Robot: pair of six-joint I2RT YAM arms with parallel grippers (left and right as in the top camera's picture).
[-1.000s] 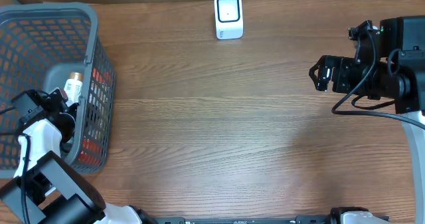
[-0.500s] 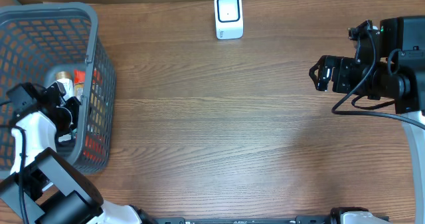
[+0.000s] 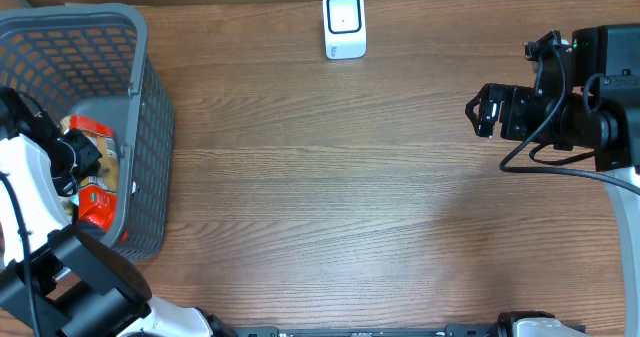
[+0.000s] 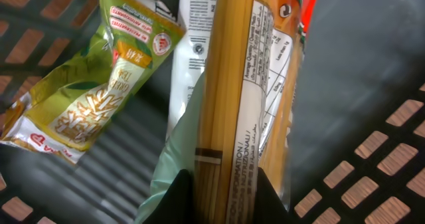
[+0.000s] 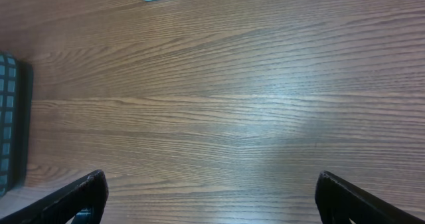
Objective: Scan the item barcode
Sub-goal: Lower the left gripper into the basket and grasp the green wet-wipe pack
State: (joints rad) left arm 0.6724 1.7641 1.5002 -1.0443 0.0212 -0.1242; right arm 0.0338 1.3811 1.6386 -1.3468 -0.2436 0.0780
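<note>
— From above, where's your pasta (image 3: 97,205)?
— Inside the basket (image 3: 150,107), at your left gripper (image 3: 85,157); the scanner (image 3: 344,23) sits well apart.
— Left wrist?
— Jaws pinched narrow on the pasta, with a tea pack (image 4: 99,84) beside it.
— Right wrist?
— Your right gripper (image 5: 212,191) gapes wide above the table (image 5: 232,104).

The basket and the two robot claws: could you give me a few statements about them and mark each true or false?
The left gripper is shut on the spaghetti packet. True.
The right gripper holds the scanner. False: it is open and empty; the scanner stands alone at the far edge of the table.
A green tea packet lies in the basket. True.
The spaghetti packet is in front of the scanner. False: it is inside the basket.
</note>
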